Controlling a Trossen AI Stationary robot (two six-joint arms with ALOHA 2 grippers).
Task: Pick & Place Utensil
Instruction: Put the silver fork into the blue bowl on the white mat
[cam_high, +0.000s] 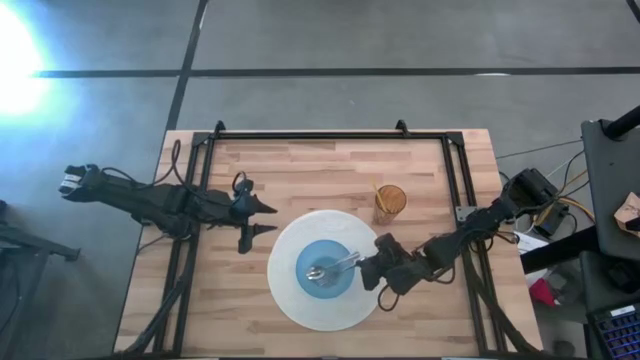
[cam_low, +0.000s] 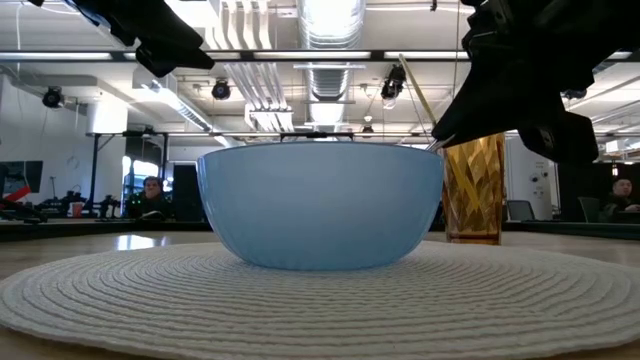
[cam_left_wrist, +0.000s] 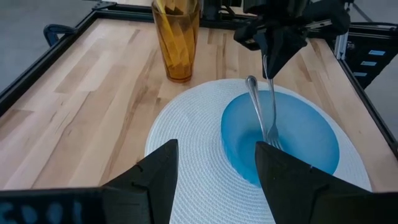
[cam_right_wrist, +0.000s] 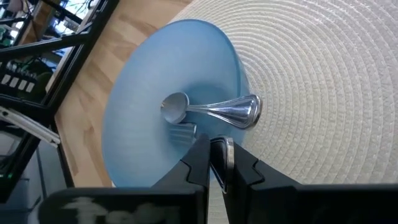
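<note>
A steel fork (cam_left_wrist: 272, 118) stands tines-down in the blue bowl (cam_high: 325, 270), its handle pinched in the right gripper (cam_right_wrist: 219, 163), jaws closed on it at the bowl's three o'clock rim. A spoon (cam_right_wrist: 208, 109) already lies inside, bowl-end at centre. Let go this steep, the fork could clatter onto the spoon or tip over the rim onto the white placemat (cam_high: 290, 300). The left gripper (cam_high: 258, 219) waits open near ten o'clock; an amber glass (cam_high: 390, 203) stands at one o'clock.
</note>
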